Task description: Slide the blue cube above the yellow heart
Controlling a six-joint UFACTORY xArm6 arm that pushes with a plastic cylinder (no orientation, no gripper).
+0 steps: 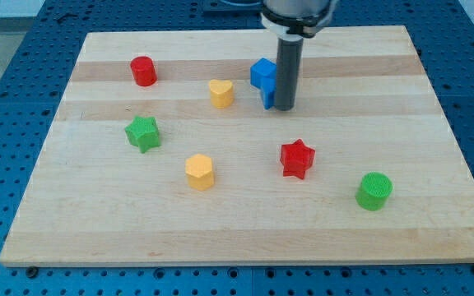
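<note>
The blue cube (262, 73) sits on the wooden board (220, 214) near the view's top centre, with a second blue block (268, 95) touching it just below. The yellow heart (220, 93) lies a short way to the view's left of the blue cube, slightly lower. My tip (284, 108) rests on the board right against the right side of the blue blocks; the dark rod rises from it to the view's top.
A red cylinder (143, 71) stands at the upper left. A green star (143, 133) and a yellow hexagon block (199, 171) lie left of centre. A red star (296, 158) and a green cylinder (374, 191) lie to the lower right.
</note>
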